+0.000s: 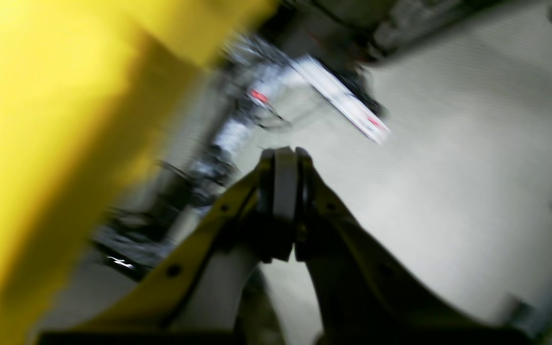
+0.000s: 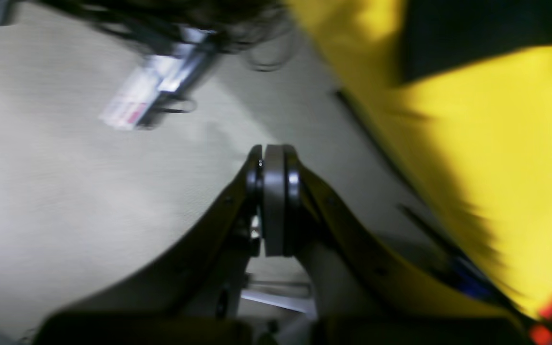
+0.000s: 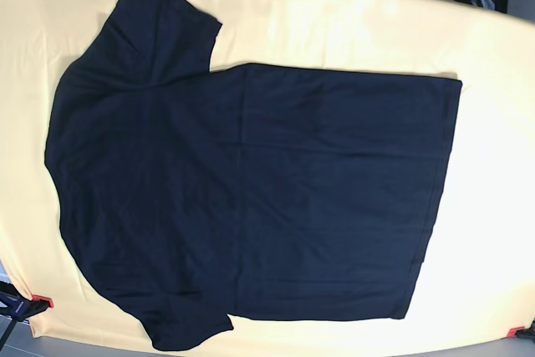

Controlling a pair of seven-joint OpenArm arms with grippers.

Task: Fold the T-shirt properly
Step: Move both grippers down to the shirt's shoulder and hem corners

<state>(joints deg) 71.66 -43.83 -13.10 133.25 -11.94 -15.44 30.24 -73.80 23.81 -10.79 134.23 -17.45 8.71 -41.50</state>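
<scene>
Yellow table (image 3: pixel 334 31) bears the flat T-shirt (image 3: pixel 251 198); left end effector (image 1: pixel 285 155) and right end effector (image 2: pixel 273 151) pressed together, empty.

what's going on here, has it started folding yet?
Not yet. The plain black short-sleeved T-shirt lies spread flat and unfolded on the yellow-covered table, collar end toward the base view's left. Neither arm shows in the base view. Both wrist views are blurred; the left gripper and right gripper are shut on nothing, off the table's edge over grey floor.
</scene>
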